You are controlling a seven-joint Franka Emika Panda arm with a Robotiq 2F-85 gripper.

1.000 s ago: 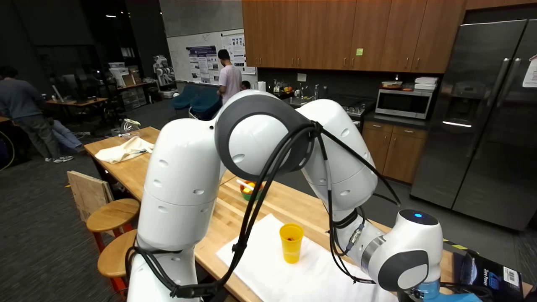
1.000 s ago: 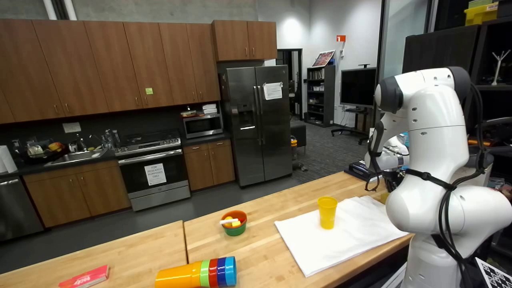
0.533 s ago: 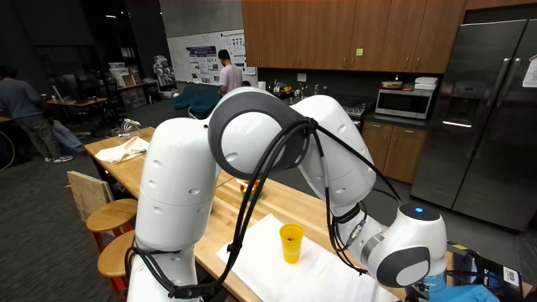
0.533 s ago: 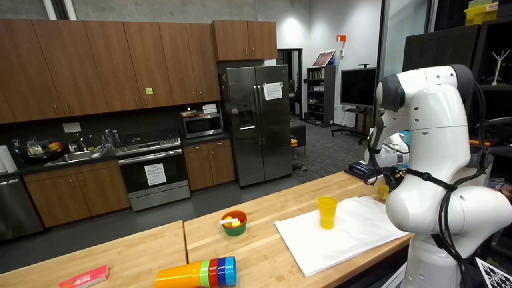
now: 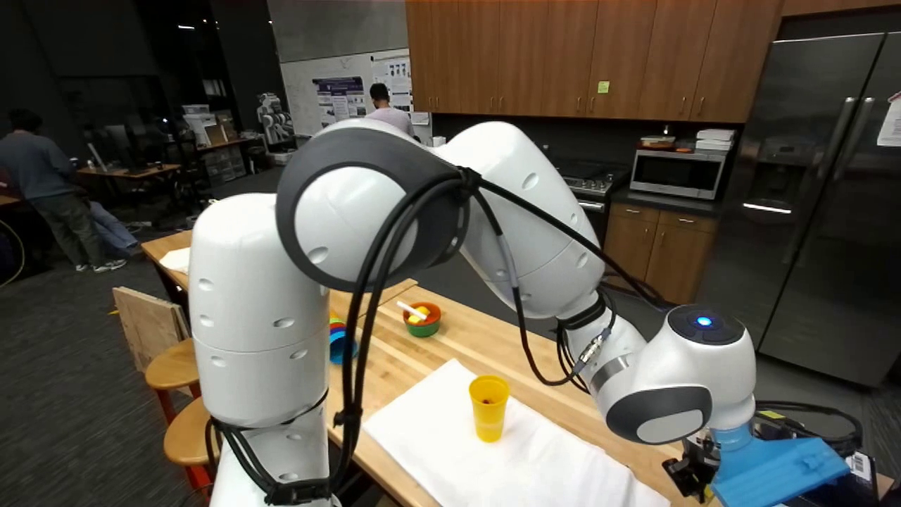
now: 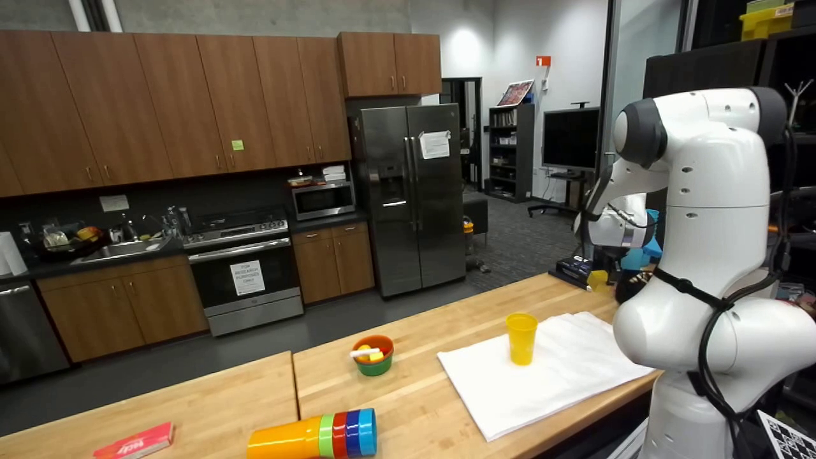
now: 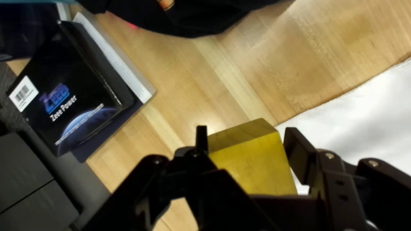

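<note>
Across the wooden table [image 6: 421,408]: pale planks run under the things I work among.
White sheet [image 6: 535,398]: spread flat on the planks, a little creased, its edge close by at the right of the wrist view.
Black box [image 7: 70,99]: lettered "Zeee Power", lying at the table's end, apart from my grip.
Pincer [image 7: 247,139]: neither wide nor fully closed; its two fingers [image 7: 201,138] stand against opposite sides of a yellow block [image 7: 253,166], so I take it as held.
Yellow cup [image 6: 521,344]: upright on the sheet in both exterior views, well apart from my load.
Yellow block: between my fingers, seemingly raised off the wood, though no view shows its underside. I judge the step in hand to be carrying: grasp made, release not yet. My next move calls for an even squeeze, a slow level swing, and room left around the box and the cup, with a look beneath before any lowering.
</note>
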